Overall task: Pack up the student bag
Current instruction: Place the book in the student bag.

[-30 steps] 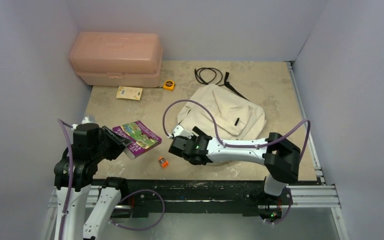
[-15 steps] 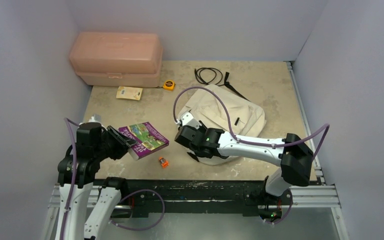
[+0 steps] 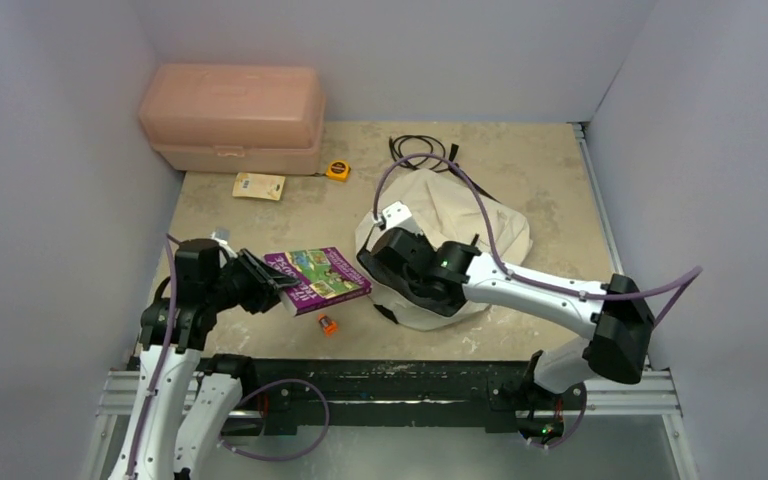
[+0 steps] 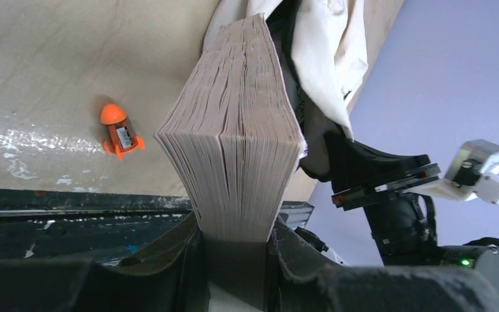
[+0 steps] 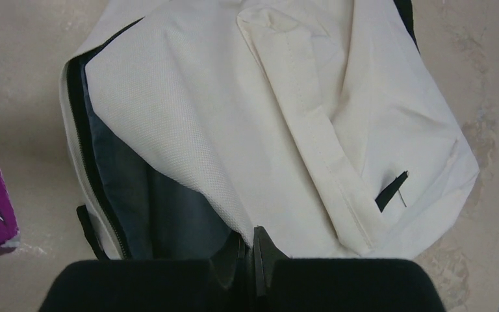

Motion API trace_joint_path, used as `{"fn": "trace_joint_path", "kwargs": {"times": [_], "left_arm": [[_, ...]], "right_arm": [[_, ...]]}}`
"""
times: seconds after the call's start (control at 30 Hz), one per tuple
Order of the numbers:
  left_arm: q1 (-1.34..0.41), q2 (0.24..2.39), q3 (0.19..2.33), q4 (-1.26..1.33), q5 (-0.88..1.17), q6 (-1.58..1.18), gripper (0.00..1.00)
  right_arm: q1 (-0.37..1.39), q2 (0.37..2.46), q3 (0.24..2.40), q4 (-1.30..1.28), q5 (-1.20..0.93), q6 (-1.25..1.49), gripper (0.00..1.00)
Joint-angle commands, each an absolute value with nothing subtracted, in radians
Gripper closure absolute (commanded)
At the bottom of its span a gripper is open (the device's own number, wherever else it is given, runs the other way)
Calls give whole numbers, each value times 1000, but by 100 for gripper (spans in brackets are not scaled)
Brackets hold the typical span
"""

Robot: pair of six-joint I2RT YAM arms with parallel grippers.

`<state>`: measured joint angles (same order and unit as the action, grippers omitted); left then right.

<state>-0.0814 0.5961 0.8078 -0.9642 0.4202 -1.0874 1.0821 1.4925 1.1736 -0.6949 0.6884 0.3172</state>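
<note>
**Q:** Which step is in hand?

**A:** Loading the book, by the look of it. The left gripper point(image 4: 237, 242) clamps the book point(image 3: 320, 278) by its near edge, jaws set narrow around the page block. The book appears to be held clear of the table point(image 3: 560, 170). The bag point(image 3: 490, 225) lies just right of the book at mid-table, with its open side turned toward the book. The right gripper point(image 5: 252, 252) is pinched fully closed on the edge of the bag's top flap and holds that flap up off the lower panel.

**Q:** What does the next move call for?

**A:** As a judgement:
- The left arm carries the book rightward, far edge first, into the gap under the flap.
- The right gripper keeps the flap raised while the book enters.
- The book looks close to the mouth in width, so it should be squared to the zipper line first. A corner could otherwise catch on the fabric.

**Q:** What is the state of the containers?

**A:**
- **Box point(image 3: 232, 118):** it sits in the far left corner with its lid down. Its contents cannot be told.
- **Bag:** the zipper is open along the left side and grey lining shows. Nothing is visible inside the part that shows.
- **Orange piece point(image 3: 327, 324):** it lies on the table just beside the book's near edge, outside both containers.
</note>
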Motion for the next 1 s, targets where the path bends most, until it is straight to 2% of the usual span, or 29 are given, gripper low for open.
{"fn": "trace_joint_path", "kwargs": {"times": [0.0, 0.23, 0.4, 0.63, 0.97], "left_arm": [[-87, 570, 804, -807, 534, -1160, 100], [-133, 570, 689, -565, 611, -1247, 100], [-295, 602, 679, -437, 493, -1227, 100], [-453, 732, 673, -227, 366, -1252, 100], [-523, 1003, 719, -35, 301, -1341, 100]], "right_arm": [[1020, 1396, 1240, -613, 638, 367, 100], [974, 1354, 1301, -585, 566, 373, 100], [958, 1316, 1282, -545, 542, 381, 100], [935, 1277, 1232, -507, 507, 384, 100], [927, 1286, 1252, -517, 481, 381, 100]]}}
